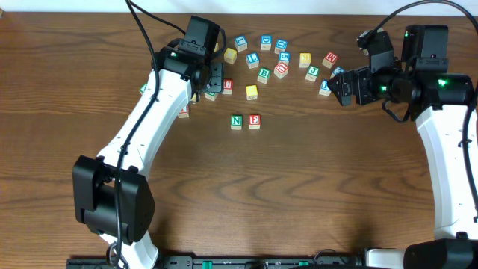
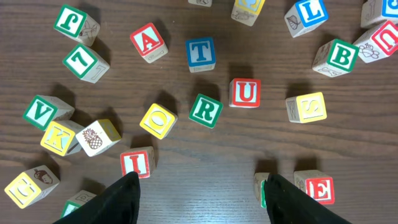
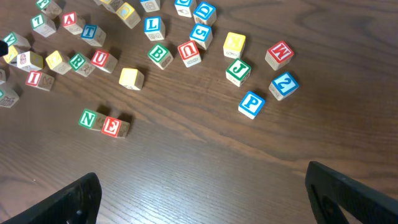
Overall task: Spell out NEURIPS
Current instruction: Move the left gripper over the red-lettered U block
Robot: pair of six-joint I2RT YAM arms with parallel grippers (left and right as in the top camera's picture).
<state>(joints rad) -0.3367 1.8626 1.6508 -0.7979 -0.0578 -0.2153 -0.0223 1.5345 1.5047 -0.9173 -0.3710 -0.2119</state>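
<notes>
The green N cube [image 1: 237, 121] and red E cube [image 1: 255, 120] stand side by side in a row below the scattered pile. They also show in the right wrist view, N [image 3: 88, 119] and E [image 3: 114, 126]. The left wrist view shows red U [image 2: 245, 93], green R [image 2: 206, 110], red I [image 2: 137, 162] and yellow S [image 2: 307, 107]. My left gripper [image 2: 200, 180] is open and empty over the pile's left part [image 1: 214, 78], with the U cube [image 1: 227, 87] just to its right. Blue P [image 3: 251, 103] lies near my right gripper [image 3: 199, 186], which is open and empty.
Several other letter cubes lie around: A [image 2: 148, 41], T [image 2: 201, 52], yellow O [image 2: 158, 120], V [image 2: 40, 112], K [image 2: 58, 137], B [image 2: 336, 56], L [image 2: 309, 12]. A second red U [image 3: 188, 52], J [image 3: 238, 70] and a 2 cube [image 3: 284, 84] sit near P.
</notes>
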